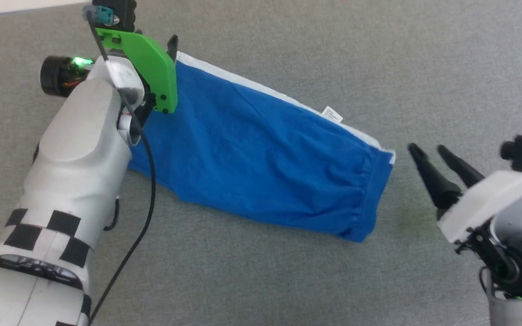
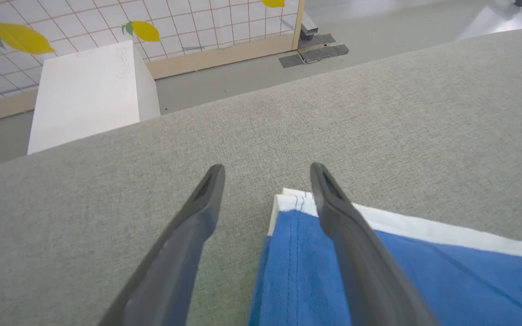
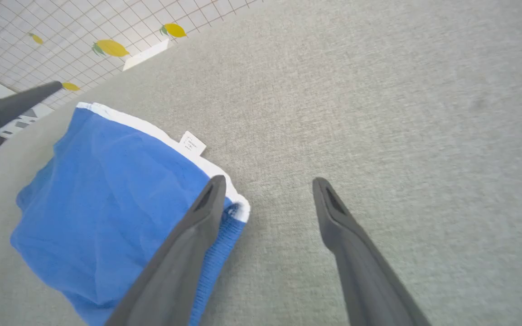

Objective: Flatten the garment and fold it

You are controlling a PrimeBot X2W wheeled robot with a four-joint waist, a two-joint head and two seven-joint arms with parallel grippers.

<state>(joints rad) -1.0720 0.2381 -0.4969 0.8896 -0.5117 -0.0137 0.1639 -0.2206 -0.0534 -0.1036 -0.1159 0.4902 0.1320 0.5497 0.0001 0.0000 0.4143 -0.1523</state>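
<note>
The desk [image 1: 288, 280] has a grey woven cloth top. Past its far edge stands a white box [image 2: 84, 90], and behind it is a wall of white squares [image 2: 224, 22] with yellow lemon pictures [image 2: 21, 38]. Dark flat pieces [image 2: 315, 53], maybe tape, lie on the floor [image 2: 224, 77].

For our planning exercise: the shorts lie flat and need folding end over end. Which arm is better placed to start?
Probably left. The left gripper has its open jaws astride the shorts' white-trimmed end corner; the right gripper stands open beside the waistband, clear of it.
</note>
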